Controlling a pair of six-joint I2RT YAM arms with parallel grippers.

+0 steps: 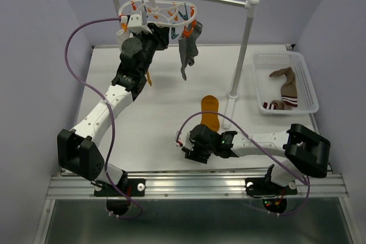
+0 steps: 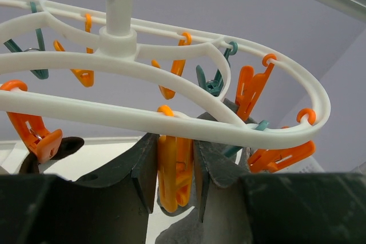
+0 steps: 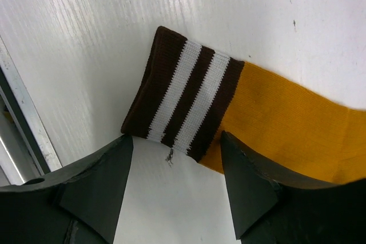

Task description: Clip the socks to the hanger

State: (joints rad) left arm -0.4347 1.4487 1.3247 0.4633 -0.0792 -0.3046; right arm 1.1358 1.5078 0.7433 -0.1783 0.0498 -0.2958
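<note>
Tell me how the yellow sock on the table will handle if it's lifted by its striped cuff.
Probably floppy: the sock lies flat and thin on the table, so the foot should dangle below the cuff. Likely light, being thin knit. The ribbed knit should grip rather than slip.

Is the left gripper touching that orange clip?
Touching. In the left wrist view, the left gripper has both fingers pressed against the orange clip, no gap.
</note>
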